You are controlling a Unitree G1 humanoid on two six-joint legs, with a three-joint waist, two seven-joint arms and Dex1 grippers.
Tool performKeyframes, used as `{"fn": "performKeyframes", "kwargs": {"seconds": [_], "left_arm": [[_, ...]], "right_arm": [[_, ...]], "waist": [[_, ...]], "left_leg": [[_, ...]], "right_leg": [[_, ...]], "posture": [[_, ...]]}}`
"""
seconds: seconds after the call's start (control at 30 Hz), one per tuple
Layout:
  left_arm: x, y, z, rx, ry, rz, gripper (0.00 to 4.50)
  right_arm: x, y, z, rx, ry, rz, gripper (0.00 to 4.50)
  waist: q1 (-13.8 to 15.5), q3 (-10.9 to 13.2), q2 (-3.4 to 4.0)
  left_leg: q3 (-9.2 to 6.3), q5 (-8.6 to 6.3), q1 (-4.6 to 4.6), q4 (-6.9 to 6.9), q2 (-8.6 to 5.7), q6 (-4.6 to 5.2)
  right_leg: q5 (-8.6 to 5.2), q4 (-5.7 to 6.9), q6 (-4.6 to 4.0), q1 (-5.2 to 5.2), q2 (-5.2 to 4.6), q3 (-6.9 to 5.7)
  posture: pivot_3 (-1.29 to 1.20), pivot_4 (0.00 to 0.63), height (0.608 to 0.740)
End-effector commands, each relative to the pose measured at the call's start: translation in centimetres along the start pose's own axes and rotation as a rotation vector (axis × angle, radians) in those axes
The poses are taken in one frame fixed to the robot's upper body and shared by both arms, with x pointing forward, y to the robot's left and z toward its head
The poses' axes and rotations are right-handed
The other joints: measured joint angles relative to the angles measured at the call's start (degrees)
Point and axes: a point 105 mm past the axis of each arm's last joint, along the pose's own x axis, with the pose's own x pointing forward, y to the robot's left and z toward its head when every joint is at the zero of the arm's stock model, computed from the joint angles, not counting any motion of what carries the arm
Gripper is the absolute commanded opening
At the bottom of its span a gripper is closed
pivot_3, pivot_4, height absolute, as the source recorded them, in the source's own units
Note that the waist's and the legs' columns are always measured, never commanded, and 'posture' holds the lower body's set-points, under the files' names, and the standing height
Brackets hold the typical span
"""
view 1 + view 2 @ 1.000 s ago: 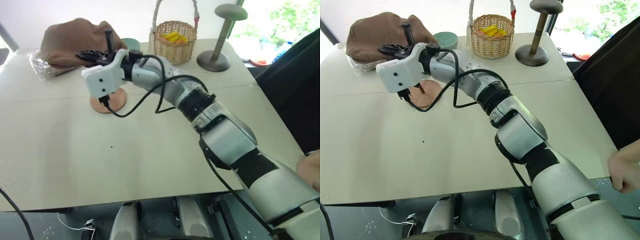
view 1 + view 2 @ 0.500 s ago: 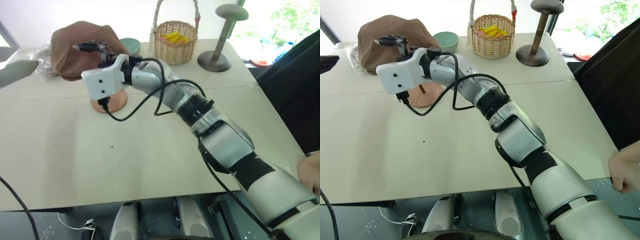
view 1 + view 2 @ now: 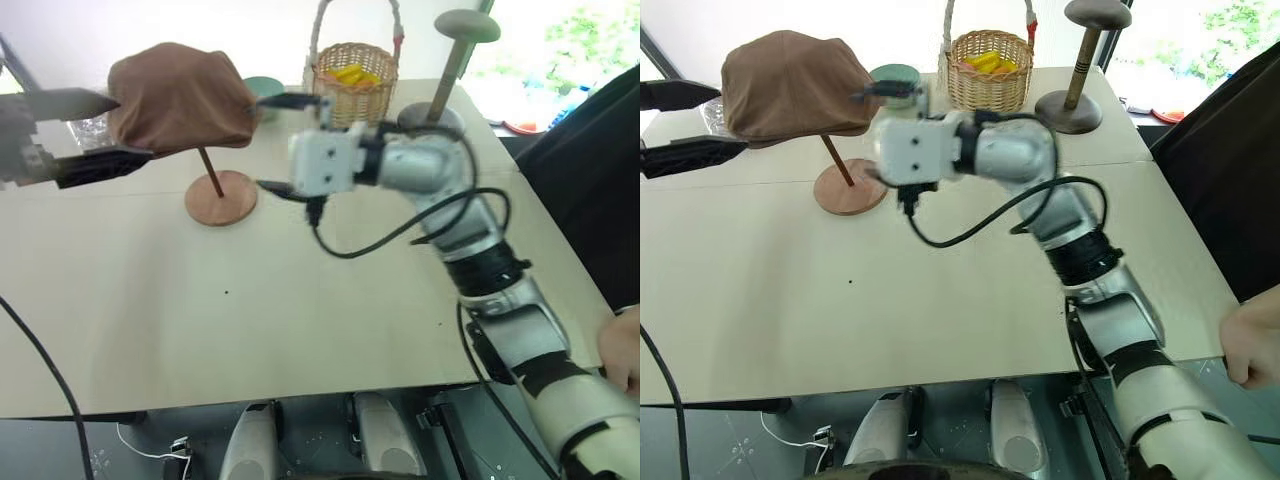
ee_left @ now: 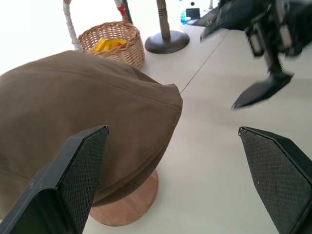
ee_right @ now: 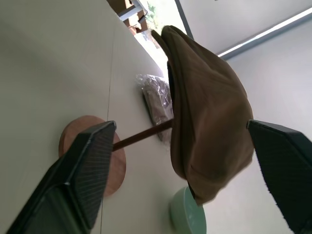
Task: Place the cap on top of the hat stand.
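Resting on the stand, the cap is seen at the upper left of the left eye view, its brown dome draped over the stand's top so that only the thin rod and the round base on the tabletop are left showing. The rod is tilted, with the base lying lower and to the right of the cap.

The left gripper is seen at the left edge of the frame, its two black fingers spread wide and pointed at the cap, one above the other; nothing is held between them, and whether a fingertip touches the fabric cannot be told. The right gripper is placed just right of the cap, near the upper centre, its fingers likewise apart and empty (some motion blur is seen on it).

Behind the cap a green bowl is partly hidden. Further right along the top of the frame a wicker basket and a grey stand are set. A crinkled plastic bag lies beyond the cap.
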Motion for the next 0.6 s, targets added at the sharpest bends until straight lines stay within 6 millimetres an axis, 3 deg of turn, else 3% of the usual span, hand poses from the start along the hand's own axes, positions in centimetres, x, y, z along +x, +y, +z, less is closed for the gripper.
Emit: {"fn": "performKeyframes", "kwargs": {"seconds": [0.03,0.2,0.3,0.6], "left_arm": [[0.5,-0.7,1.4,0.235,0.066,0.009,4.50],[1.7,-0.7,-0.5,0.496,0.223,0.064,4.50],[2.4,-0.2,-1.7,0.662,0.313,0.138,4.50],[5.6,-0.1,-1.3,0.786,0.239,0.419,4.50]], "right_arm": [[-5.1,-2.5,1.4,0.326,-0.008,0.038,4.46],[-10.7,-3.3,2.5,0.695,0.004,0.159,4.46],[-12.8,-3.6,3.4,0.844,-0.014,0.202,4.46],[-14.0,-5.2,3.7,0.933,-0.044,0.122,4.46]], "waist": [[0.6,0.0,0.01],[1.1,0.0,0.07],[1.0,0.1,0.10],[1.0,0.1,0.09]], "left_leg": [[0.00,0.00,0.00,0.00,0.00,0.00],[0.09,0.00,0.08,0.00,0.01,0.00],[0.17,0.00,0.12,0.00,0.02,0.01],[0.42,-0.02,0.12,0.03,0.02,0.03]], "right_leg": [[0.00,0.00,0.00,0.00,0.00,0.00],[-0.12,-0.06,-0.21,0.06,-0.04,0.03],[-0.17,-0.10,-0.29,0.06,-0.04,0.09],[-0.15,-0.11,-0.22,0.00,-0.02,0.38]], "posture": [[0.00,0.150,0.740],[0.00,0.150,0.740],[0.00,0.150,0.740],[0.00,0.150,0.740]]}}
